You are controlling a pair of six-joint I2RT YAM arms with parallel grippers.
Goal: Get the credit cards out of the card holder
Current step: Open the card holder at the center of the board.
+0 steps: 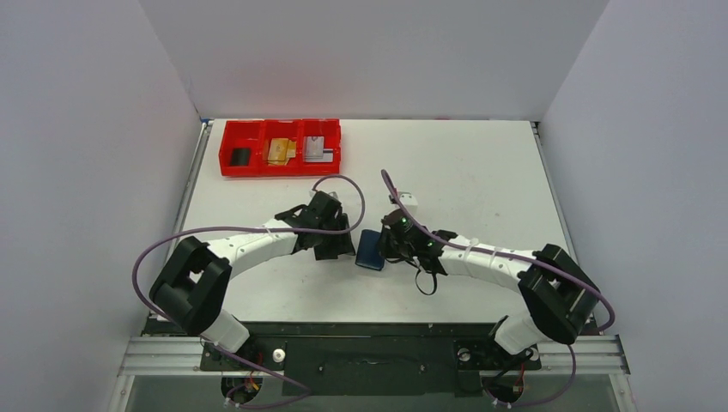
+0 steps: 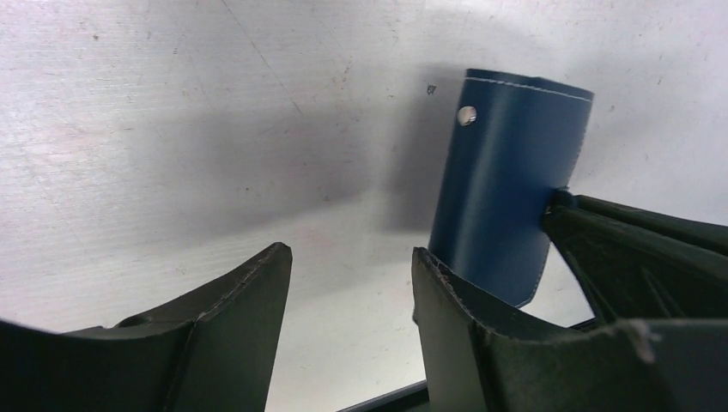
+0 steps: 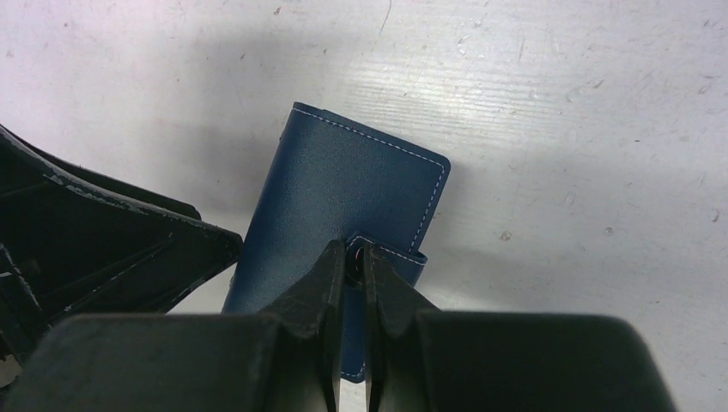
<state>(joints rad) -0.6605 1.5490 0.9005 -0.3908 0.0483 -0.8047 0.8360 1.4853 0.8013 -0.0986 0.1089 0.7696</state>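
Note:
The card holder (image 1: 370,250), a navy-blue wallet, is held folded above the white table between my two grippers. My right gripper (image 3: 354,249) is shut on the wallet's short strap tab (image 3: 391,257) at its near edge. My left gripper (image 2: 350,253) stands open just left of the card holder (image 2: 506,189), with only bare table between its fingers; its right finger is close beside the wallet's edge. The credit cards lie in the red tray: a black one (image 1: 241,156), a tan-gold one (image 1: 278,151) and a silvery one (image 1: 316,149), each in its own compartment.
The red three-compartment tray (image 1: 279,170) sits at the back left of the table. White walls enclose the table on three sides. Purple cables loop over both arms near the wallet.

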